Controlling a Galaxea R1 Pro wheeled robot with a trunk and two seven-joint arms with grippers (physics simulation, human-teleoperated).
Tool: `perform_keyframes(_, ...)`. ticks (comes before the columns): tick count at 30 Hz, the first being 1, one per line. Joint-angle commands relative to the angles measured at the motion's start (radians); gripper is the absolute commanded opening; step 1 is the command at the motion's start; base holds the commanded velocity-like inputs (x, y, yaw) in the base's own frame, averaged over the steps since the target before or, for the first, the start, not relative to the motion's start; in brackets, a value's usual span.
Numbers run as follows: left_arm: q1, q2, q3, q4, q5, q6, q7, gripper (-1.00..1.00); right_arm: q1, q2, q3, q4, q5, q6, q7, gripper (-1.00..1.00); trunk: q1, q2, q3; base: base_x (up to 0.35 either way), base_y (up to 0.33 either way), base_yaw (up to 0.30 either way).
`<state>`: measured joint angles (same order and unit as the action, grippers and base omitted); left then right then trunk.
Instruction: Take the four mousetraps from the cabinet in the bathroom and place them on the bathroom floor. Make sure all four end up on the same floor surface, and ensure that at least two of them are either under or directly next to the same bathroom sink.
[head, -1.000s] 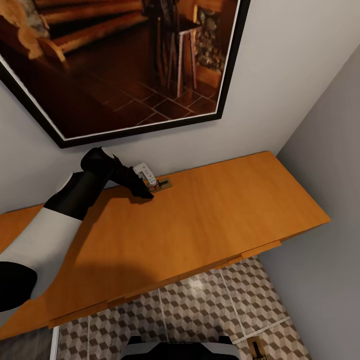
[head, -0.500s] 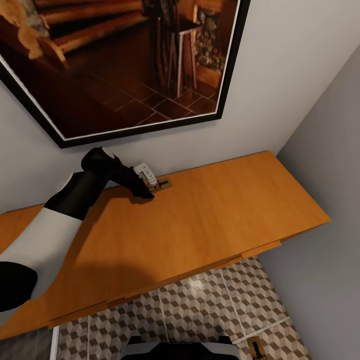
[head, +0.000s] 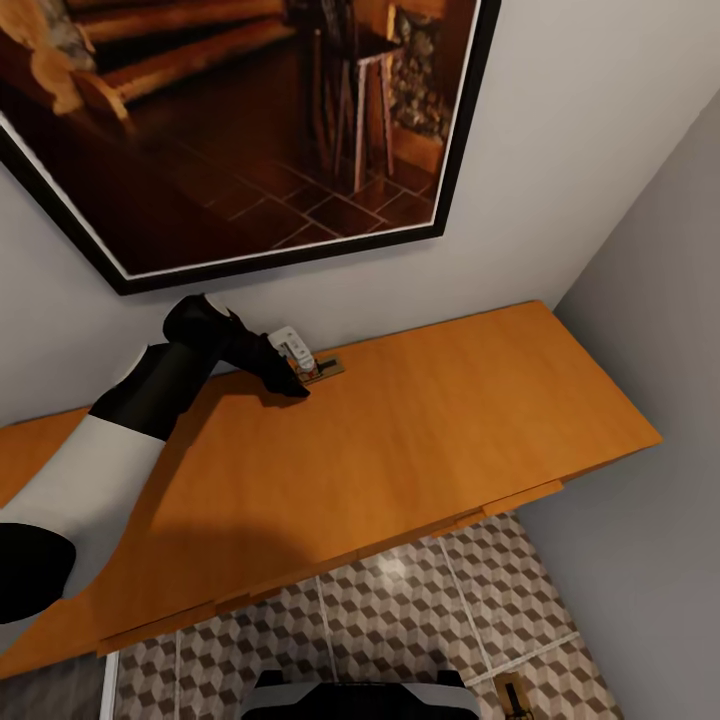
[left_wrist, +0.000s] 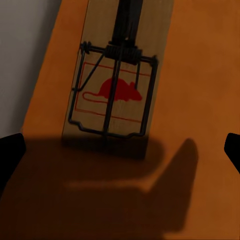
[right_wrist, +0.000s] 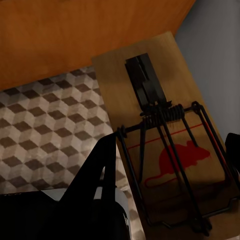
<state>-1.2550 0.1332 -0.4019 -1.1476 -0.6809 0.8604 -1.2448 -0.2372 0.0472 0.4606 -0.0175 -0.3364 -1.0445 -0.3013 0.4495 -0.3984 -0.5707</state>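
A mousetrap (head: 325, 367) lies on the orange-brown cabinet (head: 450, 420) top, close to the back wall. My left gripper (head: 298, 380) hovers at its near end. In the left wrist view this mousetrap (left_wrist: 117, 95) shows its black wire and red mouse print, and the left gripper (left_wrist: 120, 150) stands open, with a black fingertip at each side and nothing between them. A second mousetrap (right_wrist: 170, 150) hangs above the cube-patterned bathroom floor (right_wrist: 45, 125), and my right gripper (right_wrist: 170, 155) is shut across its width. That mousetrap (head: 512, 693) also appears low in the head view.
A large framed picture (head: 250, 130) hangs on the wall above the cabinet. A grey side wall (head: 650, 300) closes the right end. My own base (head: 350, 695) stands on the patterned floor (head: 400, 620) in front of the cabinet.
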Motion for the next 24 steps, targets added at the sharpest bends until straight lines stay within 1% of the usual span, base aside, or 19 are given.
perform_keyframes(1,-0.001,0.000,-0.002,-0.001,-0.008,0.008,-0.008,1.00,-0.001,0.000,0.009,0.001,-0.007,-0.003,-0.004,-1.00,0.000,-0.002,-0.002,0.000,0.000,0.000)
perform_keyframes(13,0.000,0.000,-0.001,-0.003,-0.009,0.008,-0.008,1.00,-0.001,0.000,0.009,0.001,-0.007,-0.003,-0.004,-1.00,0.000,-0.002,-0.015,0.000,0.000,0.000)
perform_keyframes(24,0.000,0.000,-0.001,-0.003,-0.009,0.008,-0.008,1.00,-0.001,0.000,0.009,0.001,-0.007,-0.003,-0.004,-1.00,0.000,-0.002,-0.017,0.000,0.000,0.000)
